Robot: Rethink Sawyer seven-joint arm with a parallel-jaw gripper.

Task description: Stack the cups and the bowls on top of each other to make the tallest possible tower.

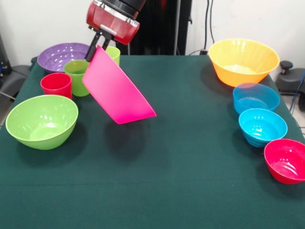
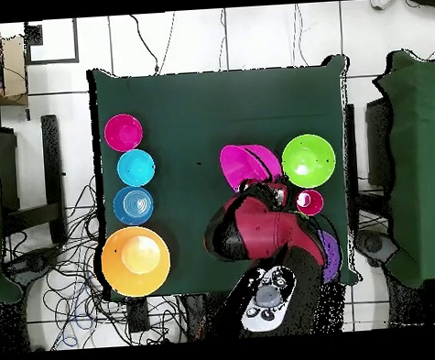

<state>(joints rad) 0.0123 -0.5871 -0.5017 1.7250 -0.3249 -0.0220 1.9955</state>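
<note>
Front view: low, close, across table (image 1: 190,191), facing arm. Overhead view: high, straight down, whole table (image 2: 207,96) plus surrounding floor. Shared: tabletop.

We find no readable text, label, brand, number or sign anywhere: not on the glossy plastic bowls, the cups, the arm, or the green tablecloth.

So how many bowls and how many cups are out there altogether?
Big bowls: 4, pink, orange, lime-green, purple
Small bowls: 3, blue, turquoise, red
Cups: 3, red, green, lime
Total: 10
</note>
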